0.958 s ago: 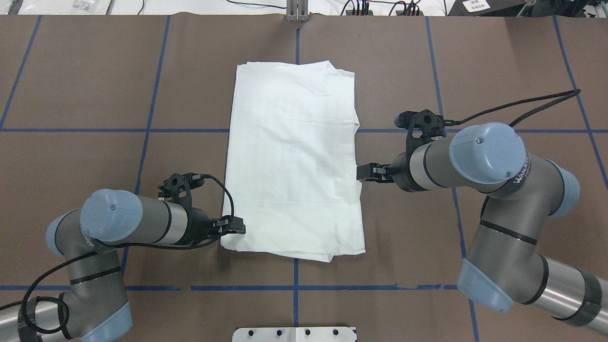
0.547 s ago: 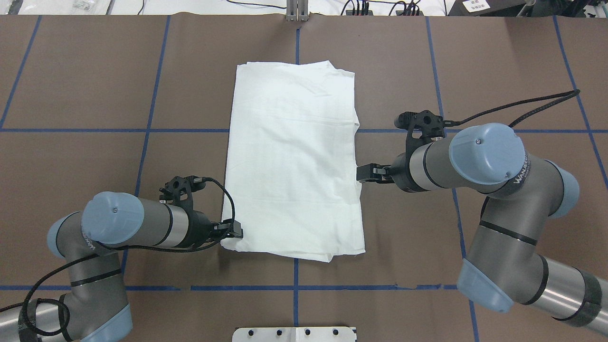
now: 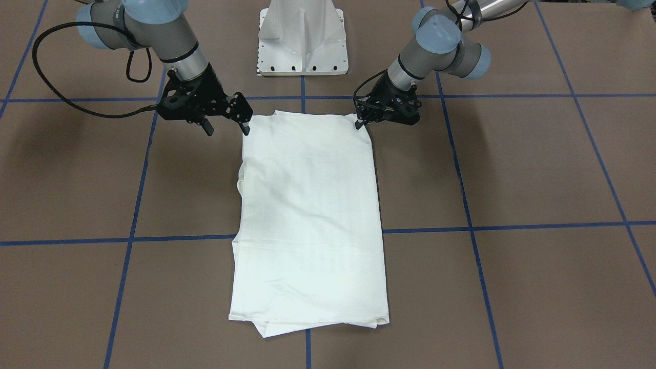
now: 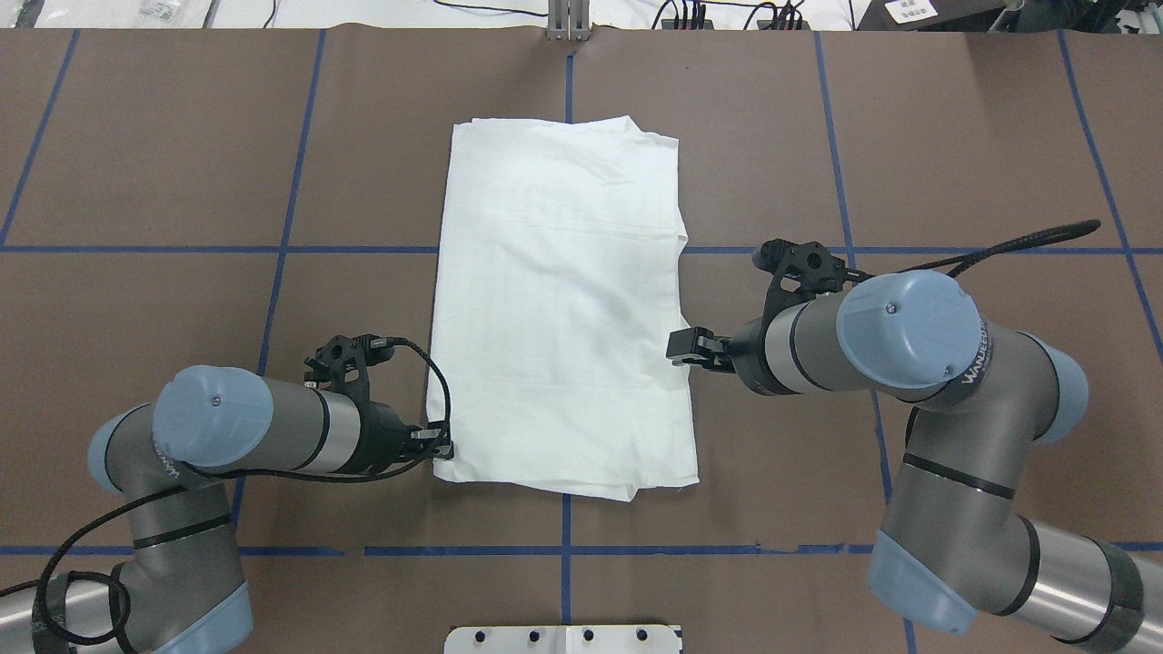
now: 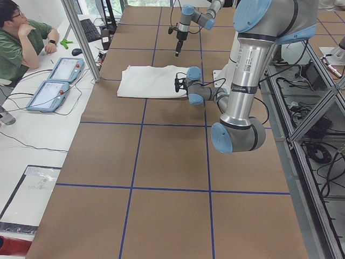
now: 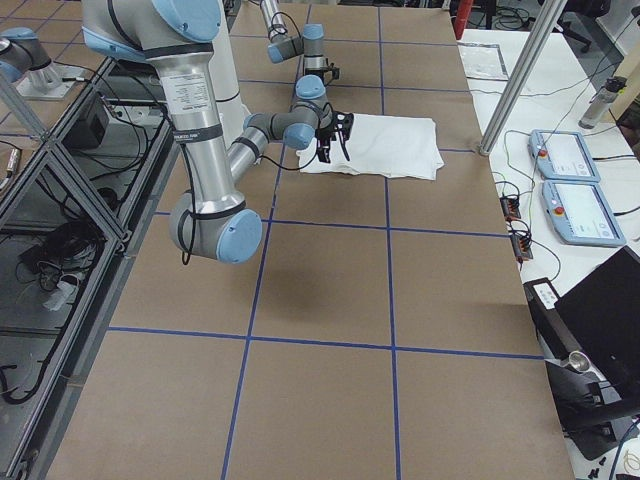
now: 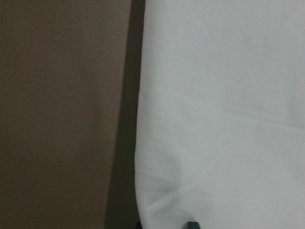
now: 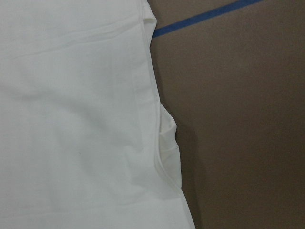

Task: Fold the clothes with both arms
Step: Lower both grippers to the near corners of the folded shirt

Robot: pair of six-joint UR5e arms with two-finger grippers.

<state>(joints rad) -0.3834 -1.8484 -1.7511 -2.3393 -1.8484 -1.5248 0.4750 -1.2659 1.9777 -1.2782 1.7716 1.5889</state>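
Note:
The white shirt (image 4: 563, 309) lies folded into a long rectangle in the middle of the brown table (image 4: 182, 136), its printed side hidden. At the shirt's near left corner, my left gripper (image 4: 443, 447) sits low with its fingers close together and looks shut on the cloth edge. The front view shows that same left gripper (image 3: 360, 122) on the shirt (image 3: 307, 215) corner. My right gripper (image 4: 681, 345) hovers over the shirt's right edge. In the front view the right gripper (image 3: 226, 127) is open with nothing between its fingers. Both wrist views show bare cloth edge (image 7: 219, 119) (image 8: 71, 119).
The white pedestal base (image 3: 302, 36) stands at the robot's side of the table. Blue tape lines (image 4: 282, 250) cross the brown cover. A seated person (image 5: 21, 38) and two control pendants (image 5: 54, 81) are beyond the far edge, behind an aluminium post (image 5: 81, 38).
My left gripper closed at the shirt's near left corner, and the cloth edge there pulled inward. My right arm shifted toward the robot and leftward along the shirt's right edge.

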